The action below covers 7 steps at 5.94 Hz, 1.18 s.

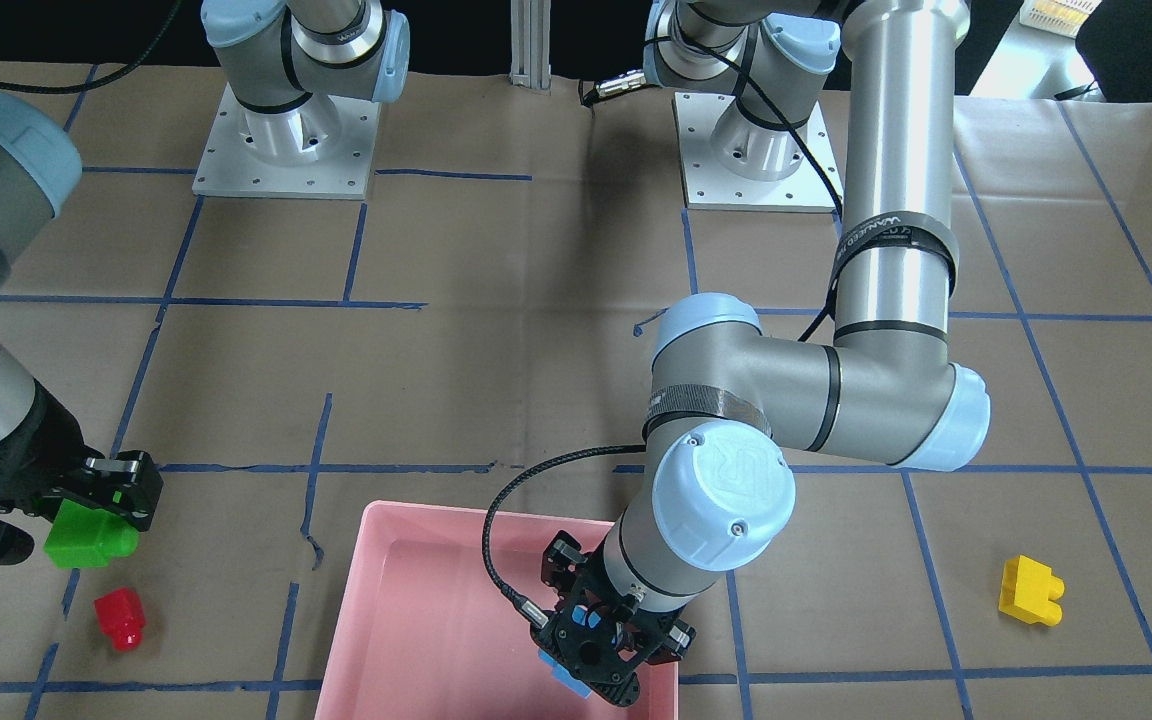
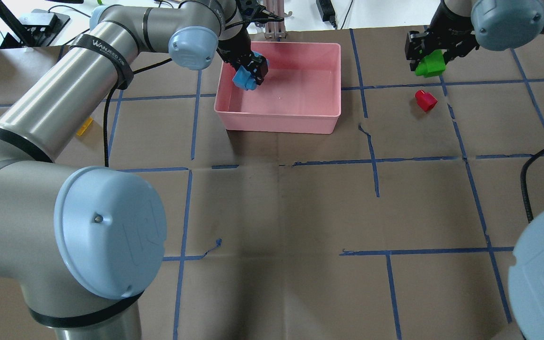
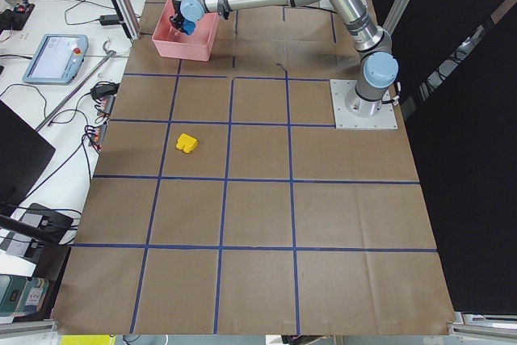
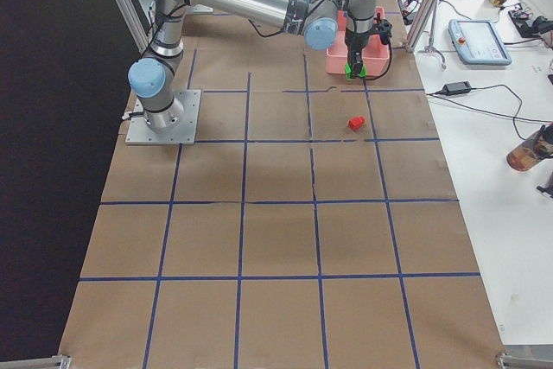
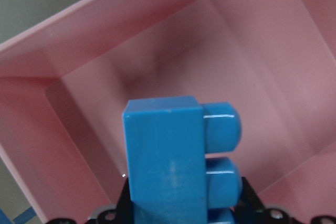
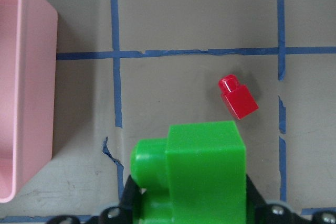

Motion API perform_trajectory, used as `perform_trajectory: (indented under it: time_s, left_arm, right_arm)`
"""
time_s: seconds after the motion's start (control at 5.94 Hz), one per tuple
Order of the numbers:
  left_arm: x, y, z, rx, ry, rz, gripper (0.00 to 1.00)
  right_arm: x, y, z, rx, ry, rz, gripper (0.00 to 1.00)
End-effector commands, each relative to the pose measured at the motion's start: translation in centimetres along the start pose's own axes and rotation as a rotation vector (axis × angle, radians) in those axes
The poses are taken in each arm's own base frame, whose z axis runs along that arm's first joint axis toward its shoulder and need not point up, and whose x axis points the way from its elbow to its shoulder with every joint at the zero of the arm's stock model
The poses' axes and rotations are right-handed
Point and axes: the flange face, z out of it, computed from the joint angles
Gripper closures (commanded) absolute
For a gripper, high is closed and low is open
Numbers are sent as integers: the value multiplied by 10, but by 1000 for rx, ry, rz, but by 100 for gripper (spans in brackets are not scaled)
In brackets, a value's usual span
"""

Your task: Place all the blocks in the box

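Observation:
My left gripper is opening and letting go of the blue block inside the left end of the pink box, above its floor. The left wrist view shows the blue block over the box's floor. My right gripper is shut on the green block and holds it above the table, right of the box. The red block lies on the table just below it and also shows in the right wrist view. The yellow block lies alone on the table beyond the left arm.
The table is brown paper with blue tape lines. The two arm bases stand at the robot's edge. The left arm's big links hang over the table's left half. The box's wall is left of the green block.

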Motion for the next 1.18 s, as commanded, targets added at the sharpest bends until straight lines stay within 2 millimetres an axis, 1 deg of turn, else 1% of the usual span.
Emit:
perform_trajectory:
  time_s: [0.0,0.17,0.34,0.51,0.67,0.84,1.01]
  left_arm:
    - [-26,17,-8,-46,-69,-37,1]
    - [-86,51,-35,-40,-105,-128,1]
    - [-157,91,-58,-45,-142,-234,1]
    - [-214,131,-58,-85,-184,-326,1]
    - [-241,155,-44,-115,-180,-368,1]
    - [-264,180,-35,-166,-210,-401,1]
    - [-307,222,-22,-211,-213,-466,1]
  right_arm:
    - [-49,-12,-6,28,-15,45,91]
    - [-84,-18,-7,39,-24,80,91]
    - [-128,-19,-4,44,-36,127,91]
    - [-185,-16,14,31,-47,186,91]
    - [-230,-18,39,31,-58,225,90]
    - [-263,-14,68,34,-65,242,68]
    - [-262,-14,82,30,-51,215,28]
